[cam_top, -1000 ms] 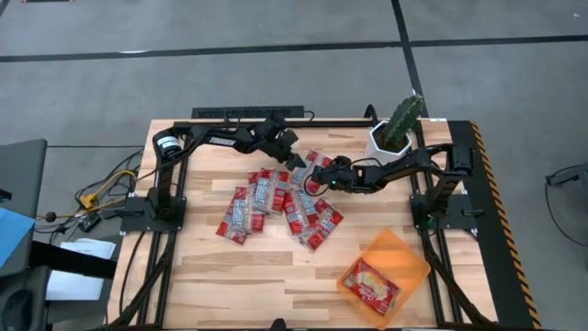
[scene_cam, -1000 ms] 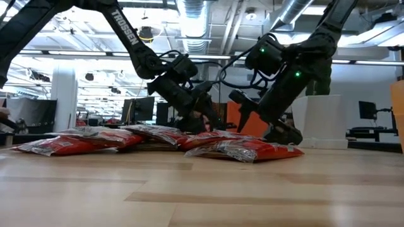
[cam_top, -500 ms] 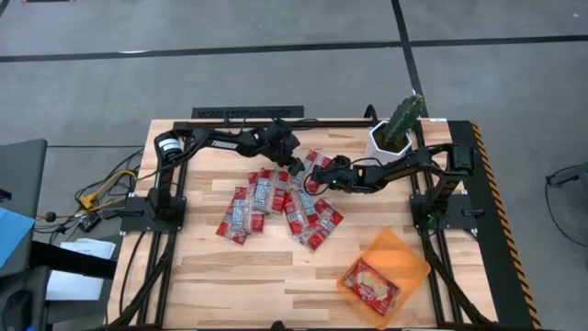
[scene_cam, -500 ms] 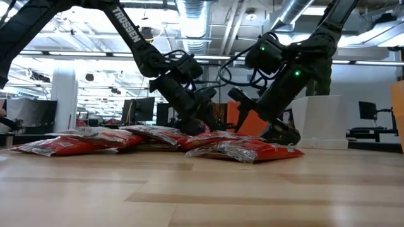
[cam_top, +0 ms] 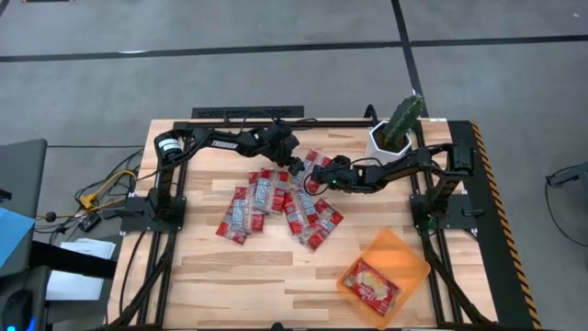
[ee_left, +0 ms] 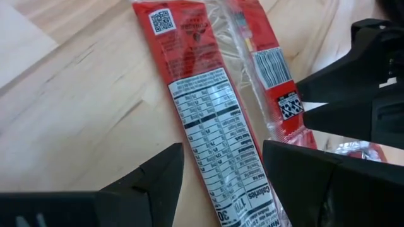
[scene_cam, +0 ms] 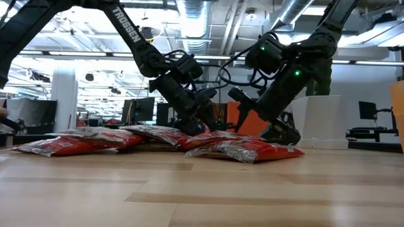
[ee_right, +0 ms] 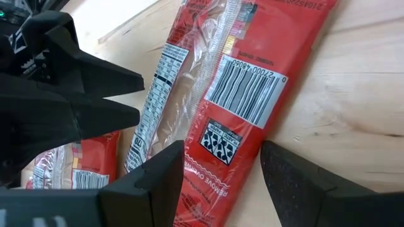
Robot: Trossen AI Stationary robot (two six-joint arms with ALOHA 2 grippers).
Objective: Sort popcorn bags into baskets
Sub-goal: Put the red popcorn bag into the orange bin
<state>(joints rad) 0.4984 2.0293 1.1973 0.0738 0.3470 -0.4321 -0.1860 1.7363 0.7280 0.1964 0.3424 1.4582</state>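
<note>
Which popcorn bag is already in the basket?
Only the larger red-orange bag with the yellowish centre, lying in the orange basket at the table's front right. Every other packet remains in the pile mid-table.

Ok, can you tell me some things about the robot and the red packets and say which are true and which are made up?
1. The shallow orange plastic basket holds a red-orange bag. True.
2. Both tools are inside the basket. False: the left tool and right tool are at the pile of flat red foil packets.
3. The green cactus in the white pot stands at the table's far edge. True.
4. The left tool's fingers are squeezed shut. False: they stand apart over a packet.
</note>
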